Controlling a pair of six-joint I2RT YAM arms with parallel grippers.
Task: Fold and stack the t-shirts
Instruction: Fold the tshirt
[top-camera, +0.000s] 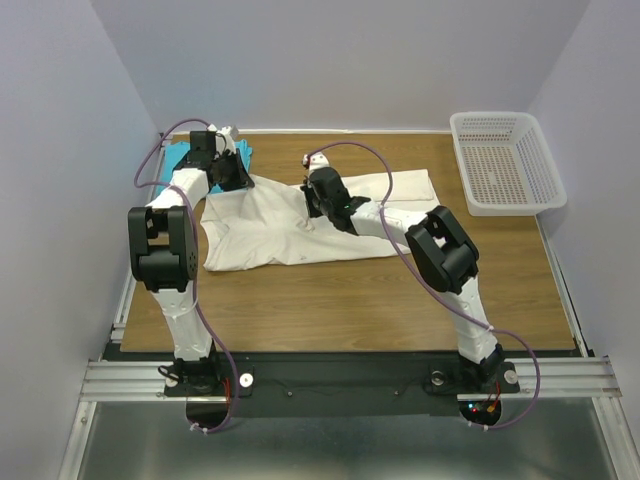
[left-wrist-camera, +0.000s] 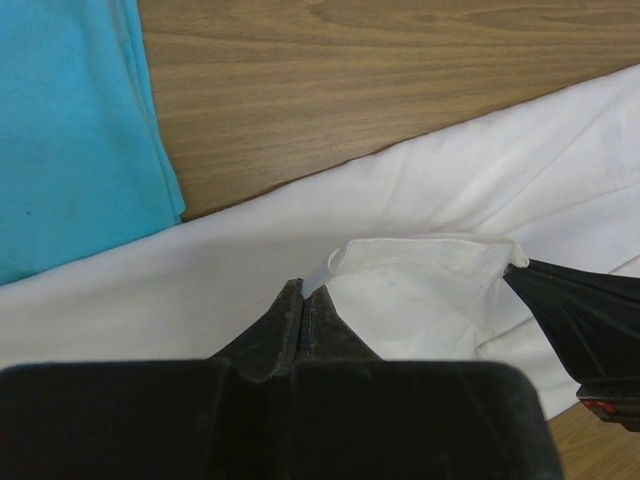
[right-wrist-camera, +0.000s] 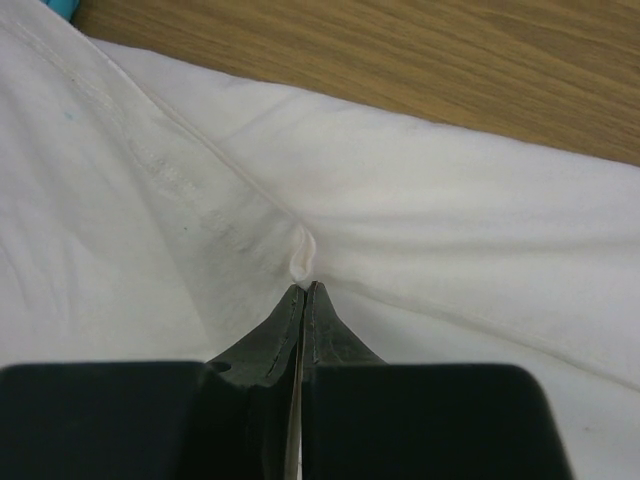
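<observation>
The cream t-shirt (top-camera: 290, 230) was found spread and rumpled across the middle of the counter (top-camera: 350, 300). The turquoise t-shirt (top-camera: 178, 152) lay at the far-left corner, just beside it. The left hand (left-wrist-camera: 303, 293) was pinched on a thin fold of cream cloth, the right hand (right-wrist-camera: 303, 289) on a small pucker. Both holds were judged shallow: an uneven lift could pull the cloth free or produce a skewed fold.

One cream t-shirt (top-camera: 280, 238), one turquoise t-shirt (top-camera: 179, 156), one white basket (top-camera: 515, 208).
</observation>
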